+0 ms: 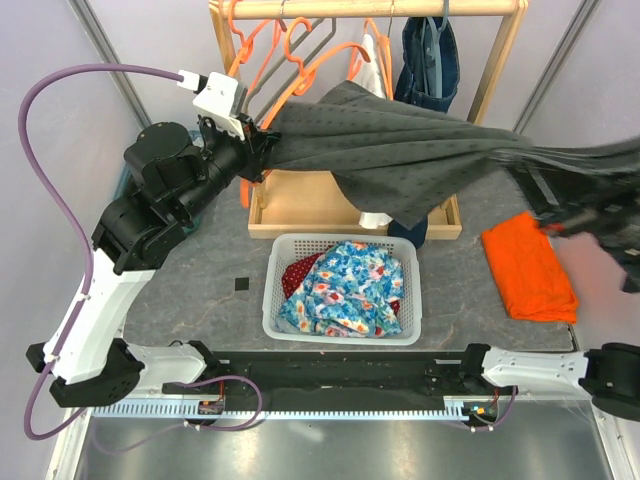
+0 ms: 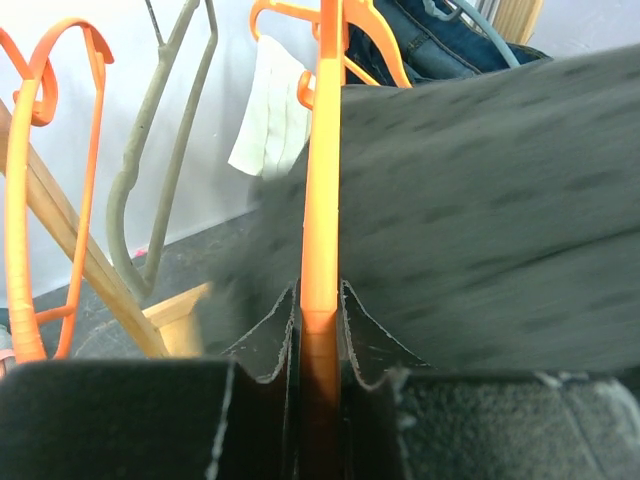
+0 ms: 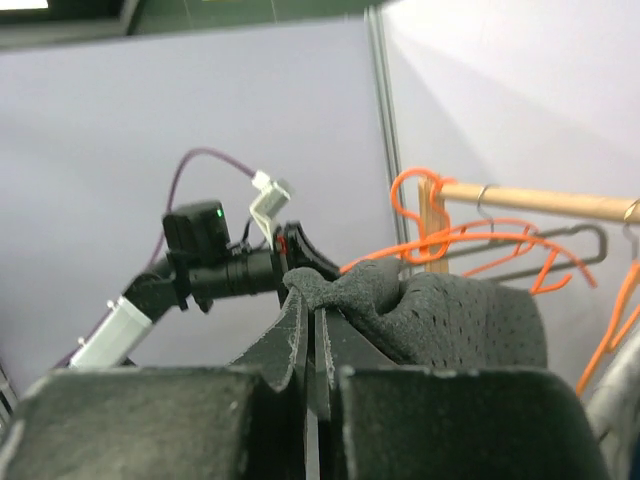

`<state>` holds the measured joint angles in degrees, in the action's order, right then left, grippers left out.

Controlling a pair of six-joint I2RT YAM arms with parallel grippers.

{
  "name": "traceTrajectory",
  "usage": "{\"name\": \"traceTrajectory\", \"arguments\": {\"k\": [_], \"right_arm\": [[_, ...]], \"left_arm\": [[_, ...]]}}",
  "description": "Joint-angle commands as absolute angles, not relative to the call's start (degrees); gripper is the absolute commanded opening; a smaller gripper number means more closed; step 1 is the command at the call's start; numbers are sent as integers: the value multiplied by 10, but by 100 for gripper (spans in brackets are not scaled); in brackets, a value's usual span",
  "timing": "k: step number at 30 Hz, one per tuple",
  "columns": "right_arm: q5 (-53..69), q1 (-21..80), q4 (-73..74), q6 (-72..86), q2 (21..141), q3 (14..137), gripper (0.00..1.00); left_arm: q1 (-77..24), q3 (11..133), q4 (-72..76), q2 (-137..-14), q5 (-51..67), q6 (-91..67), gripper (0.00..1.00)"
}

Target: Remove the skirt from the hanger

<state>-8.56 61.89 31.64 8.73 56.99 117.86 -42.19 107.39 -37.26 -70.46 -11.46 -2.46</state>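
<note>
While the hanger (image 2: 322, 180) is clamped in the left tool (image 2: 320, 340), the skirt (image 1: 400, 140), judged soft and light, is pinched in the right tool (image 3: 314, 310) near the desk's right edge.

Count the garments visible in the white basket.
2. A blue floral garment lies on top, filling most of the basket. A red garment shows beneath it at the left side. More may be hidden underneath.
</note>
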Motion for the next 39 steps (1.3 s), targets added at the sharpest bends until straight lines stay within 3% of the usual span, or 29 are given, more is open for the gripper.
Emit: {"name": "traceTrajectory", "arguments": {"k": [1, 5, 20, 39], "right_arm": [[-97, 610, 208, 62, 497, 1212, 0], [-116, 607, 289, 58, 554, 1275, 0], [-105, 606, 326, 65, 626, 1238, 0], [-120, 606, 285, 105, 604, 1052, 0]], "left_arm": [[-411, 1079, -348, -704, -167, -11, 2], [-411, 1087, -347, -708, -168, -12, 2], [-411, 1130, -334, -751, -171, -8, 2], [-407, 1267, -266, -953, -246, 33, 2]]}}
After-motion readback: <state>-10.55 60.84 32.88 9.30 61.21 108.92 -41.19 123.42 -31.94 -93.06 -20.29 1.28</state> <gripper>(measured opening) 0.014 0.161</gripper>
